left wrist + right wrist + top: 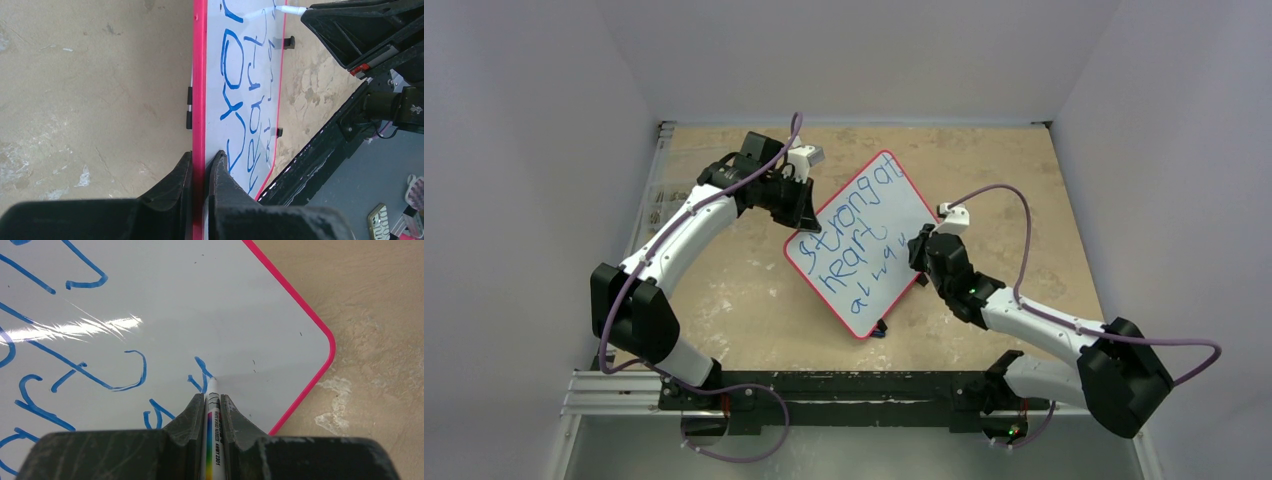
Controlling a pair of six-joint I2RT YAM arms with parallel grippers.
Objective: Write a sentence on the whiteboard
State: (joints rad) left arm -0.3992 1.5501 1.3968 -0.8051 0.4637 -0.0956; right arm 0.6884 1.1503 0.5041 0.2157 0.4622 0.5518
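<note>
Right wrist view: right gripper (212, 399) clamped on marker (212, 386), tip on whiteboard (225, 305) near its corner, third line of sentence (856, 208) looks unfinished. Board sits mid table (724, 300), left gripper (204, 156) pinching its edge. Risk: little room left, stroke could run off; a hard press could shift the board.

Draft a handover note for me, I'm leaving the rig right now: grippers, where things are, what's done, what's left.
Left gripper: shut on the whiteboard frame, steadying it on the table.
Right gripper: shut on the marker, tip touching the board near a corner.
Done: the sentence reads "strong at heart" in blue; a third, smaller line is begun.
Left: finish that line, lift the marker, release the board.
</note>
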